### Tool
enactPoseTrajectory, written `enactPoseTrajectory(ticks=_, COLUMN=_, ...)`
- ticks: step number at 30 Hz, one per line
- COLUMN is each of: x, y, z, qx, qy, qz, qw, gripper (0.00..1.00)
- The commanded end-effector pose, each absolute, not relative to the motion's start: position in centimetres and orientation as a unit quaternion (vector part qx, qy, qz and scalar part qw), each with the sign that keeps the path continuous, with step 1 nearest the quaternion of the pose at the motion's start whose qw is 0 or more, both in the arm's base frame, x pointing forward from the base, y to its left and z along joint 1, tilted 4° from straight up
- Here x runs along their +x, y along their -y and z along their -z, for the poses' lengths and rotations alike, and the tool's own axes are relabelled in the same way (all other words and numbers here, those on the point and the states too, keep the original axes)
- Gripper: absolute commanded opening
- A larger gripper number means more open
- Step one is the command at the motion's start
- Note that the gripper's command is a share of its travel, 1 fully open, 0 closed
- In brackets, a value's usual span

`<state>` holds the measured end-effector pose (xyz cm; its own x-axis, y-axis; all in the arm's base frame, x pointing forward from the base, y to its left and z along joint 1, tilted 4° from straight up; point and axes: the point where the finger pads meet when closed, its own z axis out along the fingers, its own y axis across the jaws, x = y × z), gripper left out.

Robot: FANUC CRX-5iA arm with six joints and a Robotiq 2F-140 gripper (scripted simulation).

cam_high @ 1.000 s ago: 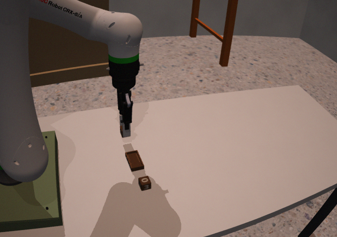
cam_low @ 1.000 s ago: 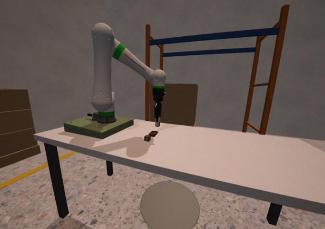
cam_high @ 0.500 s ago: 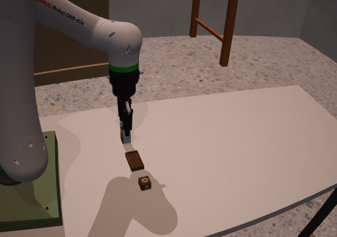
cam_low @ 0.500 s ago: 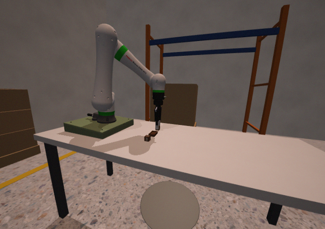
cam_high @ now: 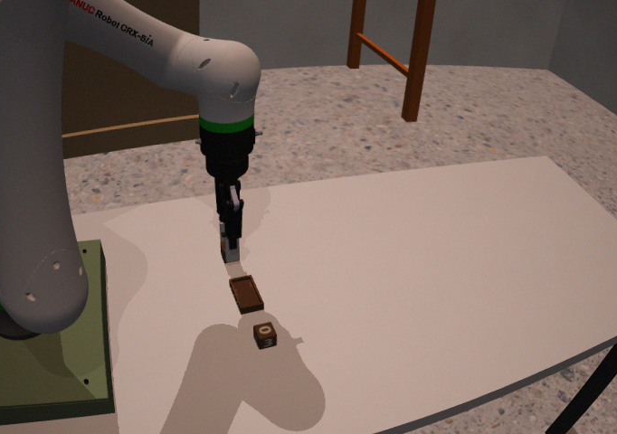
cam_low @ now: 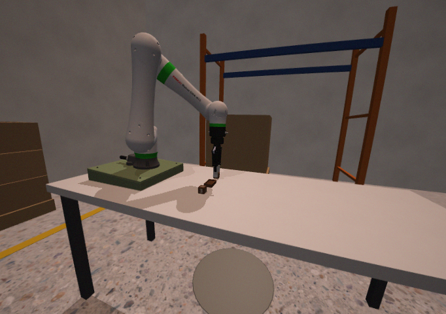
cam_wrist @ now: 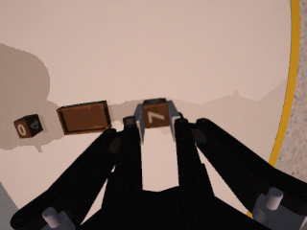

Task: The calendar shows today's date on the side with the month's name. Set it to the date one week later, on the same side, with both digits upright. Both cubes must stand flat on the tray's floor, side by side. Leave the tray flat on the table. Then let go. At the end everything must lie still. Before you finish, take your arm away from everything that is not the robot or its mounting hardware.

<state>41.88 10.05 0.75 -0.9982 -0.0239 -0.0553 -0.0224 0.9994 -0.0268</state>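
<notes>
My gripper points down and is shut on a dark brown cube. The cube's face toward the wrist camera shows a 7, lying sideways in that view. The fingers hide most of this cube in the top and exterior views. It is low over the table, beyond the tray's far end; any gap below it is hard to tell. The brown tray lies flat and empty. The other cube stands on the table off the tray's near end, 0 on top and 3 on a side.
The white table carries the green base plate of the arm on the left. An orange and blue rack stands behind the table. The arm's shadow falls around the loose cube.
</notes>
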Motion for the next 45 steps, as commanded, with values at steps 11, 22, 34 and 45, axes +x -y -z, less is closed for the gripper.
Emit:
enactPoseTrajectory(ticks=11, x=41.9, y=-10.06, z=-0.76, qx=-0.012, qy=-0.999, qz=0.013, qw=0.028, gripper=0.17)
enactPoseTrajectory(ticks=22, x=41.9, y=-10.06, z=-0.75, qx=-0.012, qy=-0.999, qz=0.013, qw=0.028, gripper=0.17)
enactPoseTrajectory(ticks=34, x=41.91, y=-10.05, z=-0.48, qx=-0.012, qy=-0.999, qz=0.013, qw=0.028, gripper=0.17)
enactPoseTrajectory(ticks=45, x=41.92, y=-10.05, z=-0.38, qx=-0.012, qy=-0.999, qz=0.013, qw=0.028, gripper=0.17)
